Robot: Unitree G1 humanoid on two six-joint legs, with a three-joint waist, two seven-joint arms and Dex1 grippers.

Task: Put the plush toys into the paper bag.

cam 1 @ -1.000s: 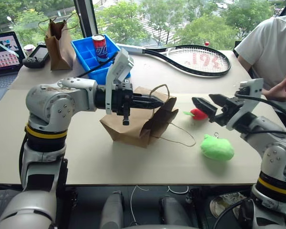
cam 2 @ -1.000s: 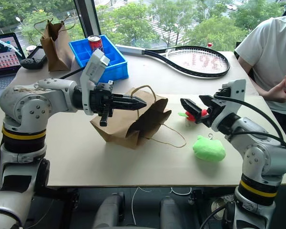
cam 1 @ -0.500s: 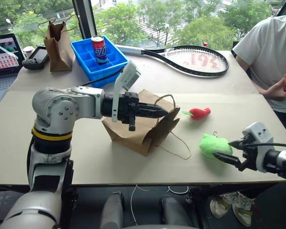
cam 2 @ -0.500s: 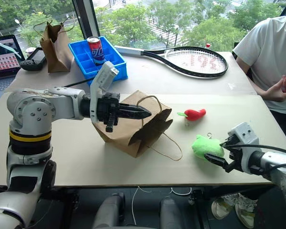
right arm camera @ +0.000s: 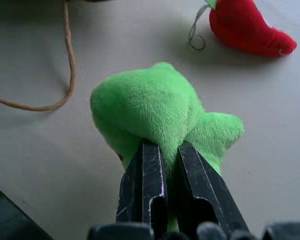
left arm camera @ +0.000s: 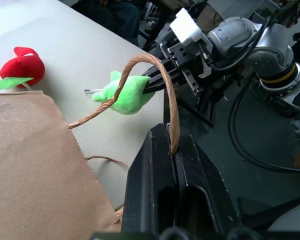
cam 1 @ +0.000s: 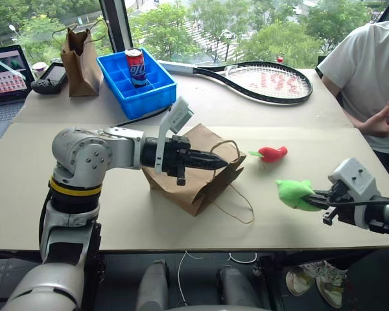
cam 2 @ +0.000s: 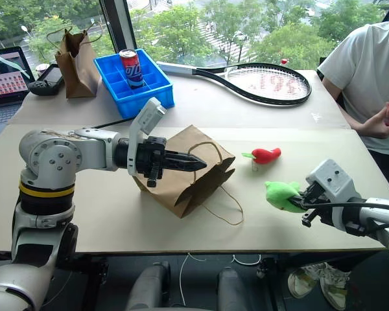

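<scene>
While the left claw (cam 1: 225,162) is pinching one cord handle (left arm camera: 157,75) of the paper bag (cam 1: 198,175) between its closed fingers, the right claw (cam 2: 301,200) is gripping the green toy (cam 2: 281,195), its fingers squeezed into the plush from the side facing the right edge of the surface (cam 1: 181,227). In the head views the toy is looking pinched and slightly raised rather than lying flat, though I cannot tell for certain whether it is clear of the surface.

The bag is lying tipped over near the middle of the surface, its mouth facing the right edge, towards the held toy. So the green toy is sitting to the right of the mouth and nearer the near edge, well apart from it, with the bag's second, loose handle (cam 1: 236,206) trailing on the surface between them. The coming move is likely a carry leftward and a little away from the near edge, straight at the mouth that the left claw is holding by its handle.

The red toy (cam 1: 271,153) is lying on the surface beyond the green one, right of the bag, its long axis running roughly along the surface's width with the green leaf tip pointing at the bag. The right arm is plainly the nearer one to it.
</scene>
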